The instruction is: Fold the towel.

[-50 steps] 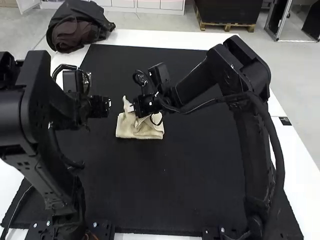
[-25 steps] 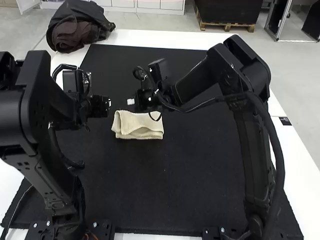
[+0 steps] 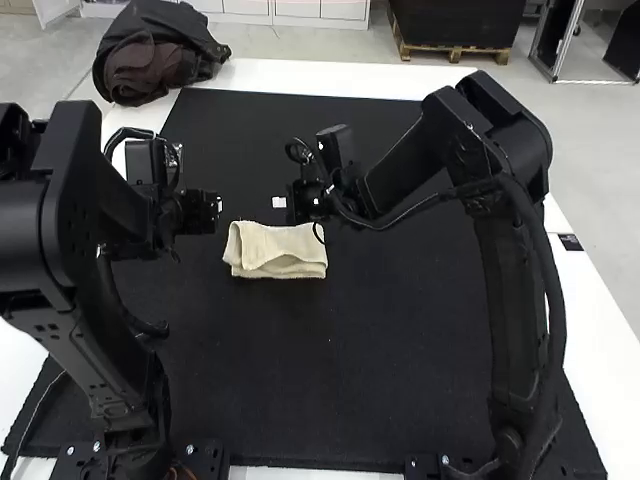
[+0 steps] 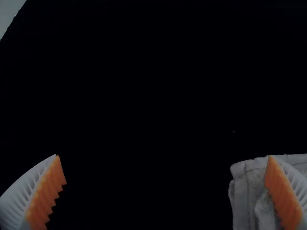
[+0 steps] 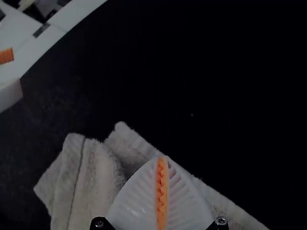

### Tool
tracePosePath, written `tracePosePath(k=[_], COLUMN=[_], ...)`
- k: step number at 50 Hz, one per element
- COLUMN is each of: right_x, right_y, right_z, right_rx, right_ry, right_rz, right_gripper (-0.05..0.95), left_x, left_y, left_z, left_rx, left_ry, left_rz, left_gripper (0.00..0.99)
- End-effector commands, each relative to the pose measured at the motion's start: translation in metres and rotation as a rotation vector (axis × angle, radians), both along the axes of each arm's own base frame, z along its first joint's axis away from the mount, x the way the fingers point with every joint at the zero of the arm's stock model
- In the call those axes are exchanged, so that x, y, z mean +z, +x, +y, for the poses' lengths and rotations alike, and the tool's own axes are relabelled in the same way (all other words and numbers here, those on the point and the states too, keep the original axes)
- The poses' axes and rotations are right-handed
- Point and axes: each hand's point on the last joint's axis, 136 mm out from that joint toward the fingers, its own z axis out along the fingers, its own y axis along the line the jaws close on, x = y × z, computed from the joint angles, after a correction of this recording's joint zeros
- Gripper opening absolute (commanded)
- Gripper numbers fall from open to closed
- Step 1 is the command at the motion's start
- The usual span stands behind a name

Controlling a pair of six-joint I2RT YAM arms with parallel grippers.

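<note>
The left gripper [image 3: 217, 207] gapes wide, empty; the right gripper [image 3: 279, 202], closed on nothing, partly hides the folded towel [image 3: 285, 243] from its wrist camera.

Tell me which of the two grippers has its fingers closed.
The right arm's gripper: its fingers meet along their orange pads, while the left arm's gripper has its fingers spread wide apart.

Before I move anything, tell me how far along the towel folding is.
Mostly done, it seems: the towel lies in a small layered fold on the black mat. Nothing is in hand: the left pincer is open, the right pincer shut and empty. Perhaps remaining: flattening its arched near layer.
</note>
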Motion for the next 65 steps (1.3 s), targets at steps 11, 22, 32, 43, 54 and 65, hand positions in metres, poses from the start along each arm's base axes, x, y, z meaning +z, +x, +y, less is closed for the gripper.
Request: tracePosePath(k=[11,22,32,43,54,65], right_x=[-0.007,-0.021,-0.036,-0.06,-0.083,-0.089], right_y=[-0.015,-0.018,-0.024,-0.032,-0.042,-0.045], right_z=[0.024,0.026,0.032,0.035,0.036,0.035], right_rx=[0.051,0.062,0.085,0.102,0.116,0.117], right_ry=[0.024,0.024,0.037,0.038,0.024,0.033], right_rz=[-0.016,-0.009,-0.008,-0.005,-0.013,-0.021], right_gripper=[-0.02,-0.02,-0.02,-0.02,-0.02,-0.02], left_x=[0.003,0.003,0.006,0.01,0.015,0.02], left_y=[0.001,0.001,0.003,0.005,0.008,0.01], left_z=[0.0,0.0,0.0,0.001,0.001,0.001], left_rx=[-0.003,-0.005,-0.004,-0.002,0.004,0.008], left_ry=[-0.009,-0.01,-0.009,-0.006,-0.018,-0.023], left_rz=[-0.014,-0.014,-0.028,-0.044,-0.059,-0.072], left_gripper=[0.97,0.97,0.97,0.97,0.97,0.97])
